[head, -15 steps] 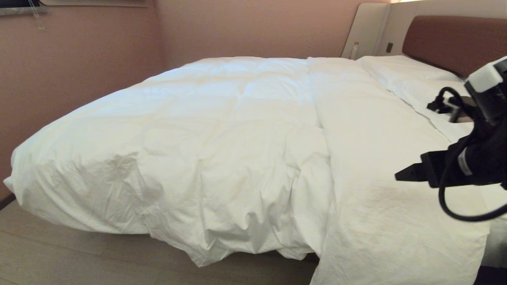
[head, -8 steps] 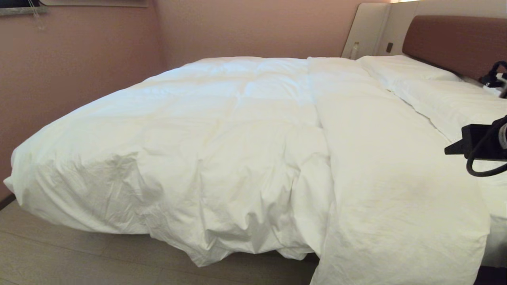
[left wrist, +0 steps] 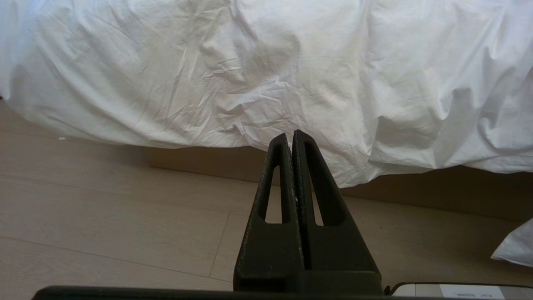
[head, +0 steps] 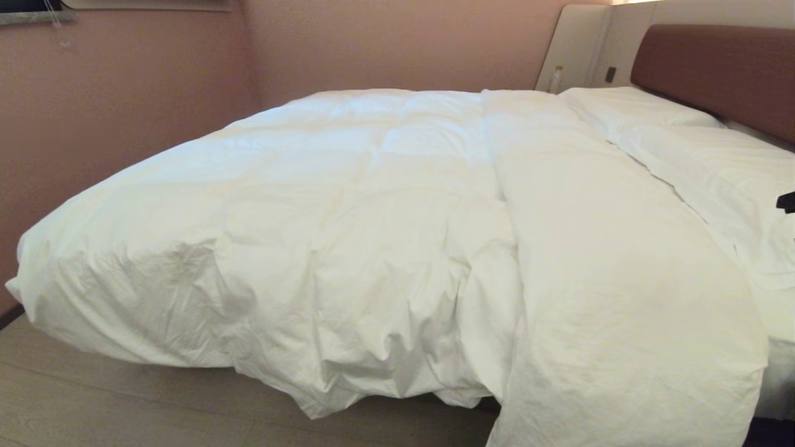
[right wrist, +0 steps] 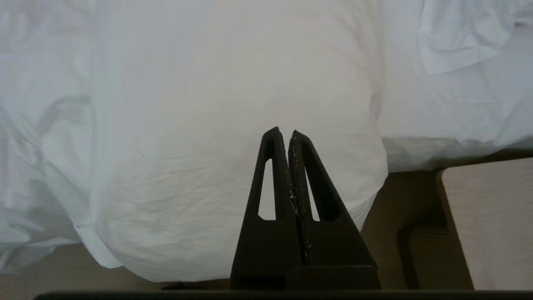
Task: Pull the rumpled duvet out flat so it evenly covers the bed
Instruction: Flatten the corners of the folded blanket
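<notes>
We see the duvet point(head: 385, 236) spread over most of the bed point(left wrist: 437, 189), filling the centre of the head view from the far wall to the lower edge. Its top lies fairly smooth, with faint quilted squares, and the near side hangs over the bed's edge toward the floor point(head: 93, 403). We judge the task nearly done: the cover reaches across the mattress, yet a long fold runs down the middle right, and the lower centre is bunched and creased where it drapes. Evening that hem and flattening the fold is what seems left.

At upper right, the pillows point(head: 683, 143) lie clear of the duvet, under the brown headboard point(head: 720, 68).

The right end effector point(right wrist: 284, 132) has its fingers pressed together on nothing, poised before the draped cloth near the bed's corner; in the head view only a dark sliver shows at the right edge. The left end effector point(left wrist: 290, 134) is likewise closed and empty, low, facing the hanging hem above the floor. Nothing blocks either arm.
</notes>
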